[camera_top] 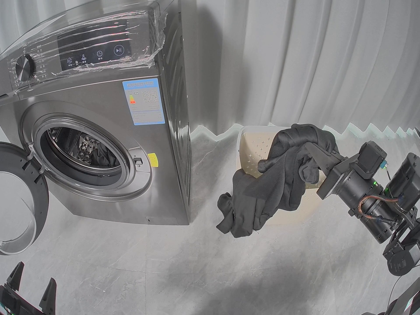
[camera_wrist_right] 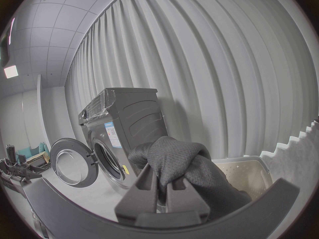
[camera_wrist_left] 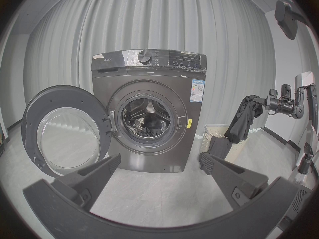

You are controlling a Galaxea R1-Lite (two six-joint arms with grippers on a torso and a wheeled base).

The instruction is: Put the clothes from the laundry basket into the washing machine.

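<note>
Mid-right, the right gripper (camera_top: 321, 153) clamps a dark garment (camera_top: 280, 176), raised to draw it out of the laundry basket (camera_top: 250, 147); lower left, the left gripper (camera_top: 31, 281) gapes empty.

Black right arm (camera_top: 350, 185), coiled orange cable (camera_top: 371, 196); dark-grey left gripper (camera_wrist_left: 159, 159)

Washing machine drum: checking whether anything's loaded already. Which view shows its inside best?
The left wrist view: it faces the drum head-on, with dark clothing inside. The head view looks in obliquely, showing less. The right wrist view sees the opening nearly edge-on.
</note>
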